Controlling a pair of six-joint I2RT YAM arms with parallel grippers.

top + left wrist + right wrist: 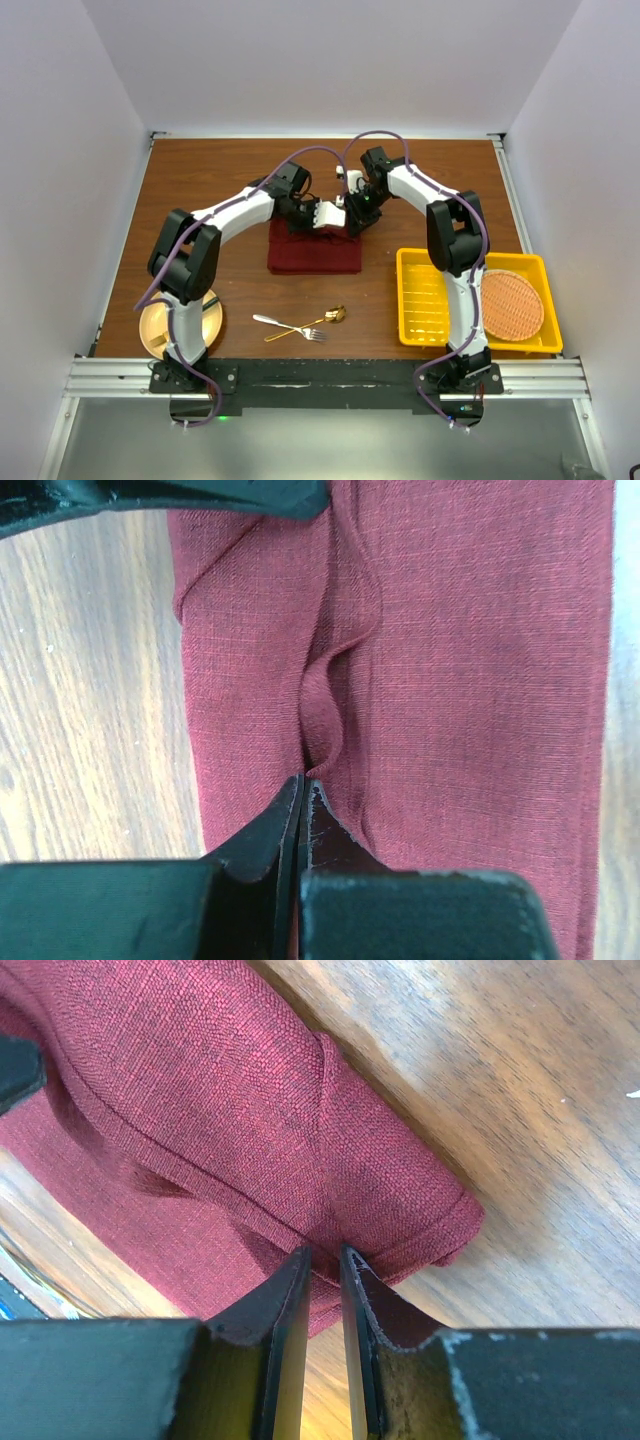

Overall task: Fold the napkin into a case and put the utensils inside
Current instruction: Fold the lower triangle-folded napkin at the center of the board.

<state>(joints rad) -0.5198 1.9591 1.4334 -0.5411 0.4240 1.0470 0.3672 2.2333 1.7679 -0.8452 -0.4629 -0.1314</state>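
The maroon napkin [314, 252] lies folded on the wooden table, its far edge lifted between both grippers. My left gripper [322, 216] is shut, pinching a raised ridge of the napkin [470, 680] at its fingertips [303, 783]. Just right of it, my right gripper [355, 218] is shut on the folded corner edge of the napkin [200, 1090], with cloth held between its narrowly parted tips [324, 1252]. The silver fork [285, 324] and gold spoon [322, 320] lie crossed on the table in front of the napkin, apart from both grippers.
A yellow tray [425, 300] at the right holds a round orange woven mat [512, 303]. A tan plate [150, 328] sits at the near left under the left arm. White walls enclose the table on three sides.
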